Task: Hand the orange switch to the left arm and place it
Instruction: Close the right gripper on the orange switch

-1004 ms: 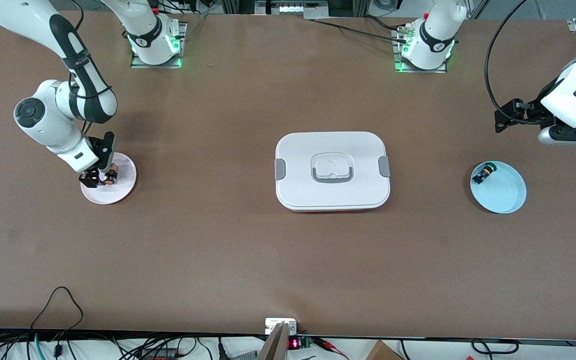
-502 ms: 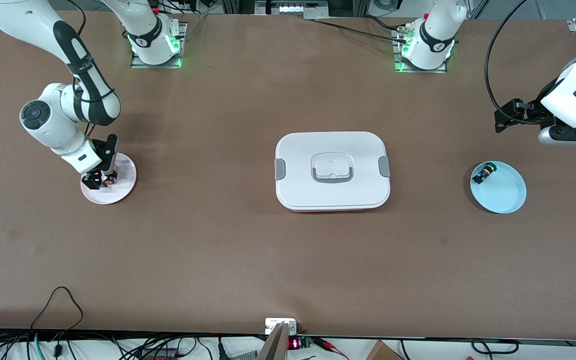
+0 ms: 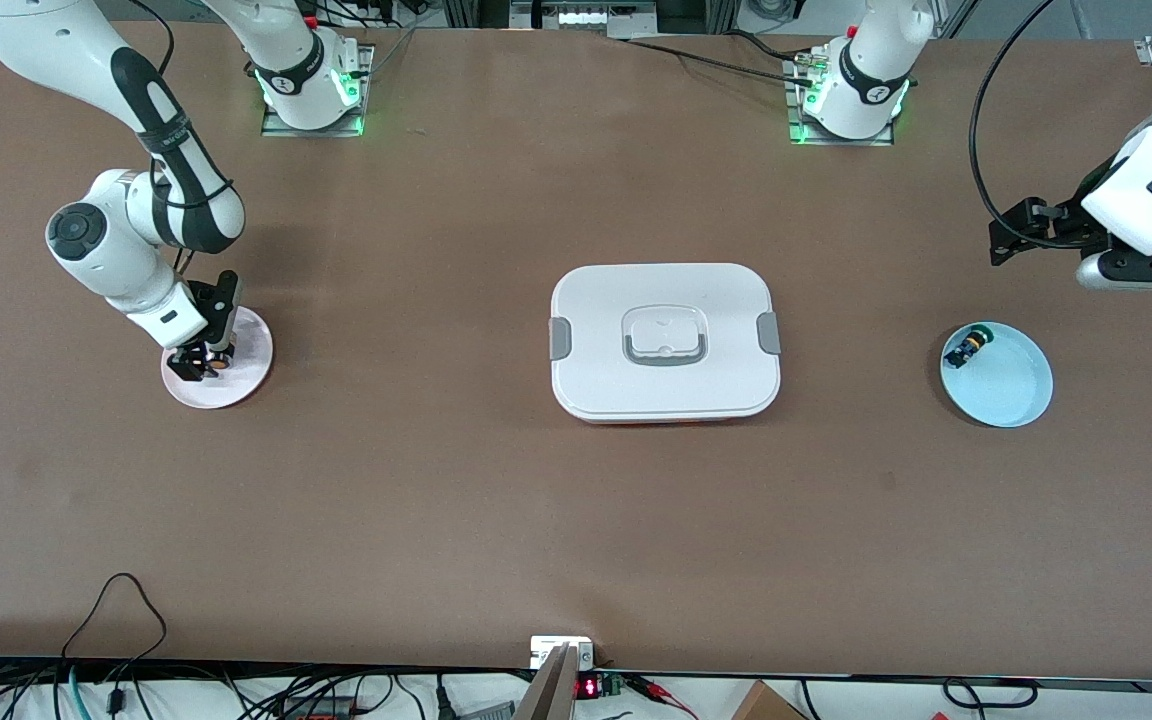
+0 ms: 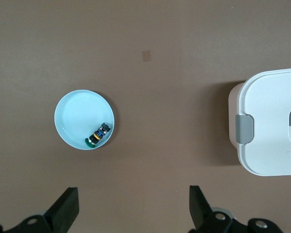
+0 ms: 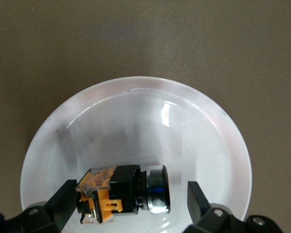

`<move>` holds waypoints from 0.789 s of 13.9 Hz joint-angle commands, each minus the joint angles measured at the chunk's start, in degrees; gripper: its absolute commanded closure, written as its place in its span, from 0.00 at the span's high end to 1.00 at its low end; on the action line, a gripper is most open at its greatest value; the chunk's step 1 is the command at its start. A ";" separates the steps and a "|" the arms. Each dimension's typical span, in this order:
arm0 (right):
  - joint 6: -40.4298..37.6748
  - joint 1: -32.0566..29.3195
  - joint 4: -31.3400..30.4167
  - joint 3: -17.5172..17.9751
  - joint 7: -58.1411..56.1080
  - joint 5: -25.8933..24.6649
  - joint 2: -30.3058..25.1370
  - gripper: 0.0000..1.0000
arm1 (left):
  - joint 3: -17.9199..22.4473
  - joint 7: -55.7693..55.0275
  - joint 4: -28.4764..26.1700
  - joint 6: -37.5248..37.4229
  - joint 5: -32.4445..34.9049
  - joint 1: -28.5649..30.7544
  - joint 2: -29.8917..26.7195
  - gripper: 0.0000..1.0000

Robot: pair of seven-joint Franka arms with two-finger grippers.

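Front view: right gripper (image 3: 198, 362) has sunk lower onto the pale plate (image 3: 246, 378) by the right arm's tabletop edge, jaws wide, gripping nothing; rounded white plastic box (image 3: 665, 341) mid-table.
Left wrist view: left gripper (image 4: 132, 213) waits, spread wide, empty, over bare tabletop near the blue plate (image 4: 72, 116).
Right wrist view: orange switch (image 5: 122, 193) lies between the fingers on the glossy plate; a grasp looks imminent.

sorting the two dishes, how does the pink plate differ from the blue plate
The pink plate lies toward the right arm's end and holds the orange switch between the open right gripper's fingers; the blue plate lies toward the left arm's end, holding a green-capped switch, no gripper over it. Both are round.
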 commanded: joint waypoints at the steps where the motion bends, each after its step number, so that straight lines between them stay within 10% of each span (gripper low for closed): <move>1: 1.80 -0.81 -0.26 0.66 -1.08 -0.23 0.52 0.99 | -0.21 0.18 1.68 -0.64 -0.75 0.25 0.73 1.00; 5: 1.80 -0.81 -0.26 0.75 -1.16 -0.23 0.43 0.82 | -0.21 0.27 1.68 -0.64 -0.84 0.34 0.73 1.00; 11: 1.80 -0.98 -0.17 1.19 -2.13 -0.23 0.34 0.17 | -0.21 0.18 1.68 -0.99 -0.75 0.25 0.64 1.00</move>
